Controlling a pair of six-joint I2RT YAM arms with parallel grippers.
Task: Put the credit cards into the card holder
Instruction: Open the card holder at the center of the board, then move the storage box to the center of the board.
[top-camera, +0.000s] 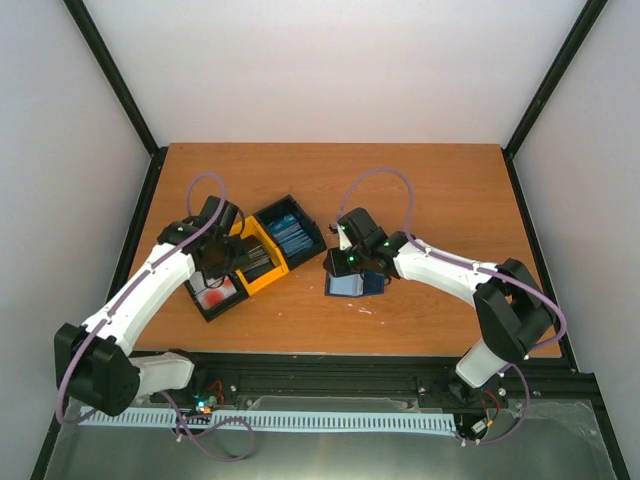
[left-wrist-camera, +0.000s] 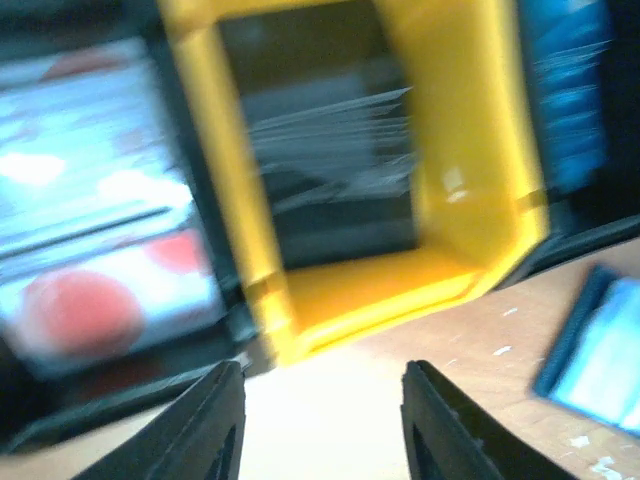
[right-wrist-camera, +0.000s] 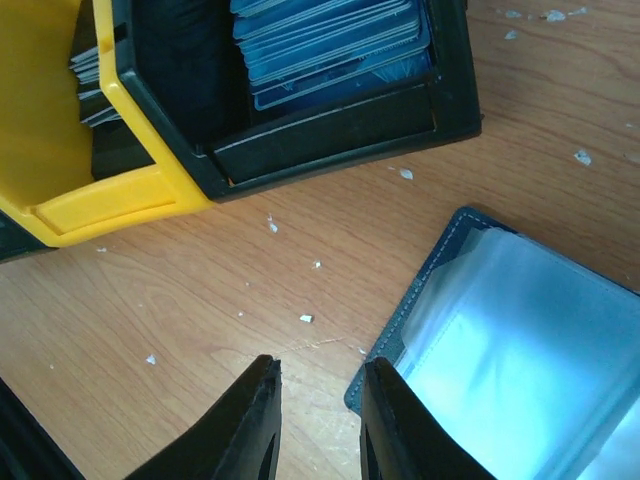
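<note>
Left gripper (left-wrist-camera: 320, 372), half open and empty, is nearer: grey credit cards (left-wrist-camera: 340, 140) at 12 o'clock, edges running 9-to-3; right gripper (right-wrist-camera: 320, 368), narrowly parted, empty, has card holder (right-wrist-camera: 520, 340) at 3 o'clock.

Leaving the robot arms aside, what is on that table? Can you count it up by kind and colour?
Tray: 1
Card holder: 1
White-and-red card stack: 1
Dark grey card stack: 1
Blue card stack: 1
Total: 5
</note>
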